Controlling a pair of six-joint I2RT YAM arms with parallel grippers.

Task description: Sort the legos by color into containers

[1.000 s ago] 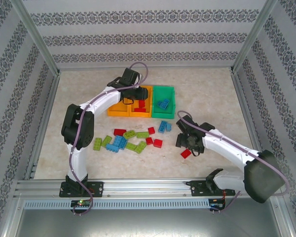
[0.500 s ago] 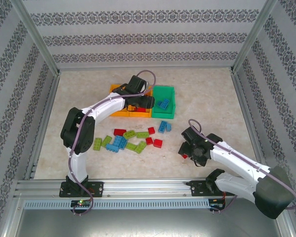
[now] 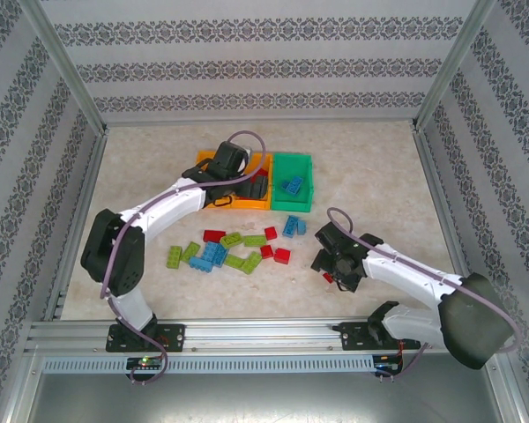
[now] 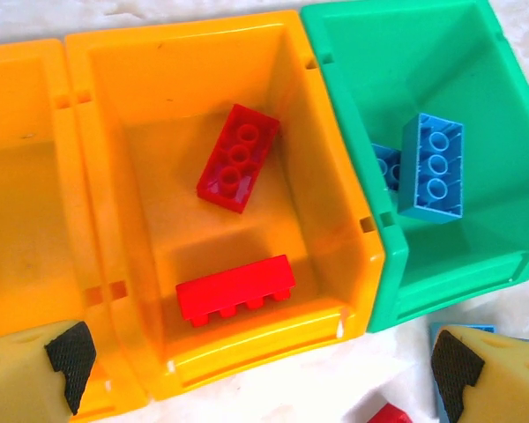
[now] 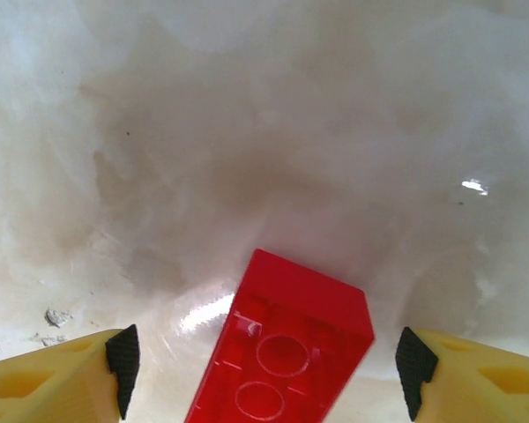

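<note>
My left gripper hangs open above the front wall of the middle orange-yellow container, nothing between its fingers. Two red legos lie in that bin. Beside it, the green container holds two blue legos. From above, the left gripper covers the orange bins, with the green bin to its right. My right gripper is open and low over the table, straddling an upside-down red lego without touching it; from above, that gripper sits right of centre.
Loose legos lie in a band mid-table: red, lime green, blue, a blue pair and more red. A second orange bin stands empty at the left. Metal frame rails edge the table.
The left gripper has opened wide over the middle orange bin and the left arm has swung out to the left. The right gripper has come down around the red lego.
</note>
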